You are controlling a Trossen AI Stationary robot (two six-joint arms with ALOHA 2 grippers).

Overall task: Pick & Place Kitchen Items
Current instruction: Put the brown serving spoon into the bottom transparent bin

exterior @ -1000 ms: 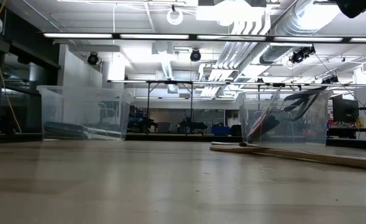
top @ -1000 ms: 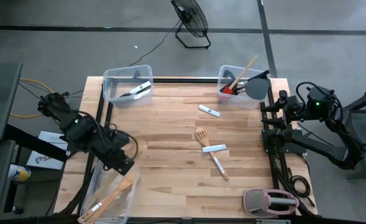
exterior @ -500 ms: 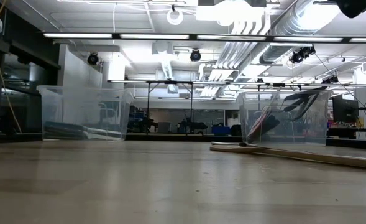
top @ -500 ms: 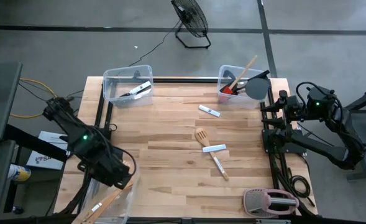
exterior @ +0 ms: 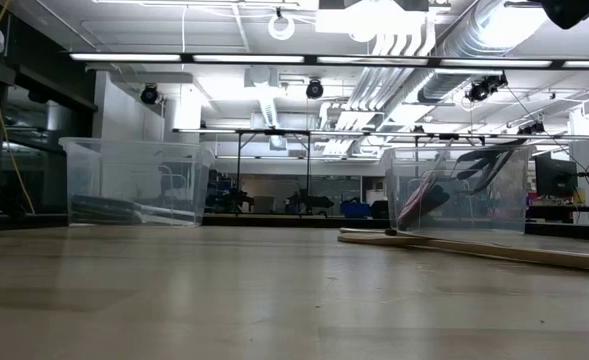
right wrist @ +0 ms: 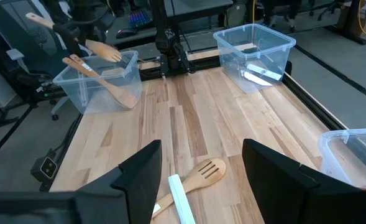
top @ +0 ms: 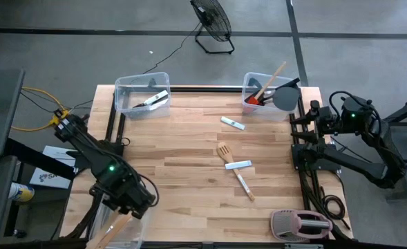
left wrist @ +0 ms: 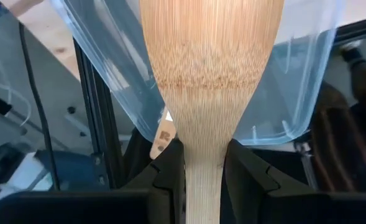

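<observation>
Two black jointed arms are showing matte housings and looping black cables; the left arm [top: 96, 162] is glowing with a small green light on its casing; the right arm [top: 358, 138] is carrying bundled wiring; its blocky dark fingers [right wrist: 139, 180] are showing rounded edges

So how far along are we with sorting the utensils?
Partly done. Knives already lie in the far-left bin, and spoons and spatulas stand in the far-right bin. The left gripper holds a wooden spoon over the near-left bin. A forked turner and two knives are left mid-table. The right gripper waits open at the right edge.
</observation>
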